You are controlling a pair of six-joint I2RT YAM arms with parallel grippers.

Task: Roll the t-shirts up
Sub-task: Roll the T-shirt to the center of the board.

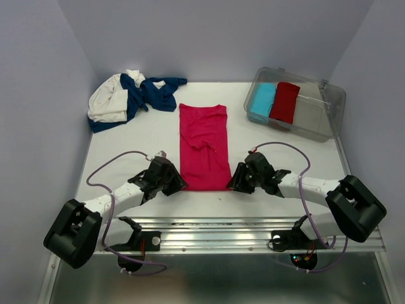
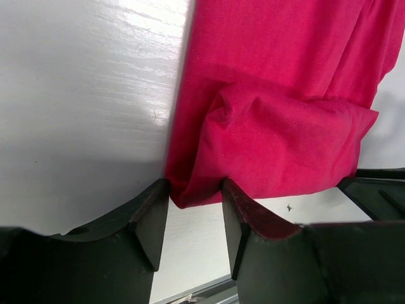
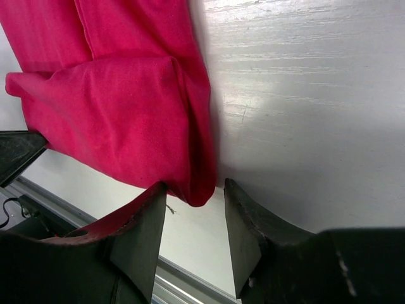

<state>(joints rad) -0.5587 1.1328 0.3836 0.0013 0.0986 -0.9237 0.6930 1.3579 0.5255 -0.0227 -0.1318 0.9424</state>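
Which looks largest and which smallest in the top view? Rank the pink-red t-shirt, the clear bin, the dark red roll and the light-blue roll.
1. Clear bin and pink-red t-shirt: the bin looks larger.
2. Dark red roll and light-blue roll: both much smaller and about alike.

Soft, even light from above fills the overhead view; the matte white tabletop (image 1: 126, 136) is bright, with only faint shadows. The brushed metal rail (image 1: 215, 229) at its near edge glints. In the 2 wrist views glare streaks the tabletop, the bright pink-red t-shirt (image 2: 278, 126) is sharp, edged by a narrow shadow, and the near black plastic fingers (image 2: 82, 259) look slightly soft.
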